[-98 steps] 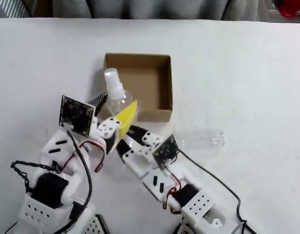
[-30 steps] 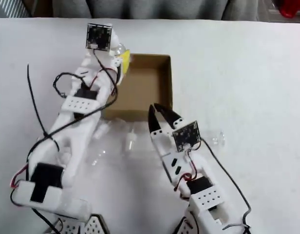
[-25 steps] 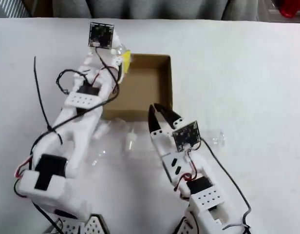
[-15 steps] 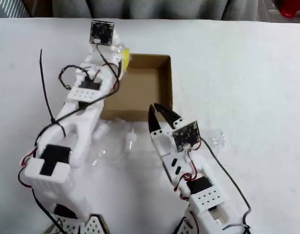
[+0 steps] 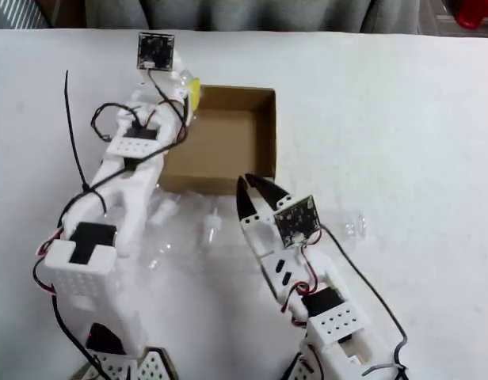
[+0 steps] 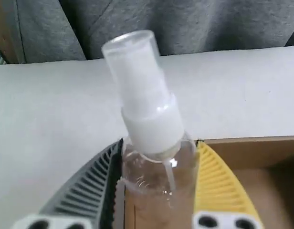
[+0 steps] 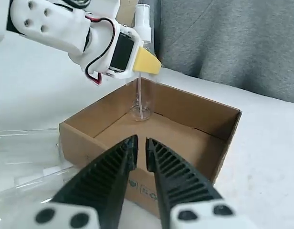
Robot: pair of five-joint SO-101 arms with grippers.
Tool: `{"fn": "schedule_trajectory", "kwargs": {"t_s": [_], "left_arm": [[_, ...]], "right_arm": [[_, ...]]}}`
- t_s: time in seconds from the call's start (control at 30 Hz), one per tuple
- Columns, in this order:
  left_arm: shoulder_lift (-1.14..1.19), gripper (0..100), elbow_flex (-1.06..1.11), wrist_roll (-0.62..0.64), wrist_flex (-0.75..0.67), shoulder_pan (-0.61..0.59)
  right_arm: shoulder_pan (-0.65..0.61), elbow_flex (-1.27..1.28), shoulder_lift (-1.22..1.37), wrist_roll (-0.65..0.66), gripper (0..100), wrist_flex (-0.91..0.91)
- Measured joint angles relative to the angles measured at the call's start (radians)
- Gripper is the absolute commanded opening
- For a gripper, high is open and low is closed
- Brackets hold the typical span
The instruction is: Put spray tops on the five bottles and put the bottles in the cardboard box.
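My left gripper [image 6: 159, 157] is clamped on a clear bottle [image 6: 152, 171], the grey finger on one side and the yellow finger [image 6: 218, 186] on the other, both pressed against its shoulder. The bottle has its white spray top [image 6: 142, 95] on, with the clear cap over the nozzle and the dip tube running down inside. It stands roughly upright, leaning a little in the left wrist view. From the high view, that arm reaches out over the far left corner of the box [image 5: 264, 134]. In the right wrist view, the bottle's lower end hangs inside the box near that corner, but I cannot tell whether it touches the floor. My right gripper [image 7: 140, 143] sits just in front of the box's near wall and points at it. Its black fingers are parted by a narrow gap with nothing between them. On the table [image 5: 402, 119], near the box's front wall, a loose spray top [image 5: 213, 227] lies between the two arms, and a second one [image 5: 169, 210] lies close by the left arm. A capless clear bottle [image 5: 161, 253] lies on its side beside the left arm, and another [image 5: 351, 226] lies to the right of my right arm. I see no label on the held bottle. There is some dark print [image 7: 137, 188] on the box's near wall, half hidden behind my right fingers, and I can't make it out.
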Motion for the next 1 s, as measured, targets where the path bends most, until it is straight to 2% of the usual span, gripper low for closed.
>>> {"fn": "schedule_trajectory", "kwargs": {"t_s": [1.0], "left_arm": [[0.025, 2, -0.069, -0.003, 0.000, 0.014]], "right_arm": [[-0.018, 0.000, 0.000, 0.000, 1.5, 0.000]]}}
